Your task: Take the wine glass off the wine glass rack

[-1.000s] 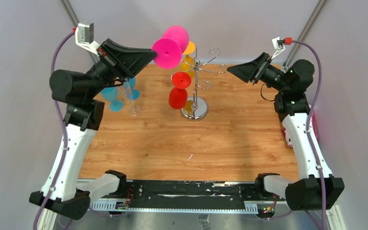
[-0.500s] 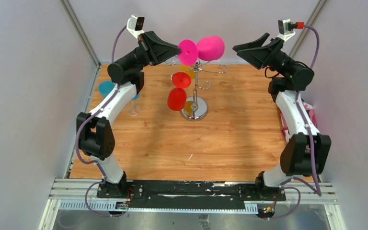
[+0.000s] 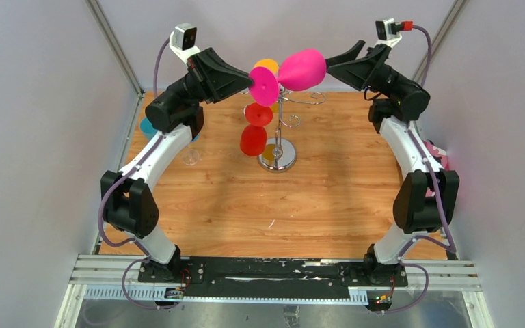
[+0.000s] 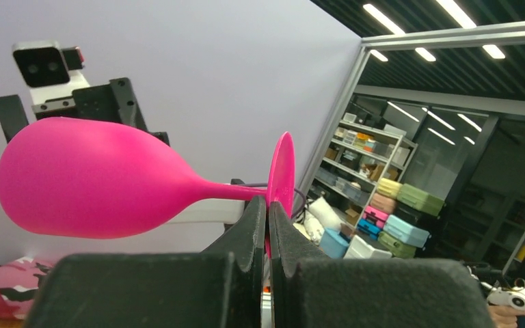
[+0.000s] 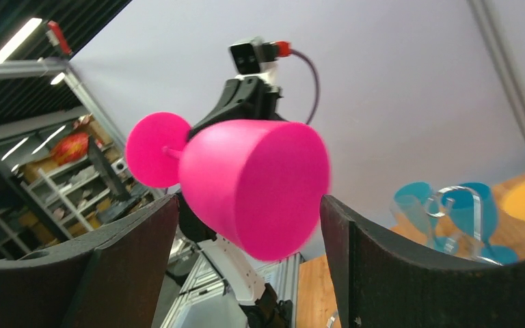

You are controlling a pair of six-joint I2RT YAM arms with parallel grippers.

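My left gripper is shut on the round foot of a pink wine glass and holds it sideways high above the chrome wine glass rack. In the left wrist view the glass points left, its foot pinched between my fingers. My right gripper is open, its tips at the pink bowl's mouth. In the right wrist view the bowl sits between the open fingers, not gripped. A red glass and an orange glass hang on the rack.
Blue glasses and a clear glass stand on the wooden table at the left, partly behind my left arm. They also show in the right wrist view. Grey walls close both sides.
The right arm rose, the left arm sank slightly, and both moved toward each other. The left arm turned the pink glass so its bowl points right. The open right gripper came up to the bowl.
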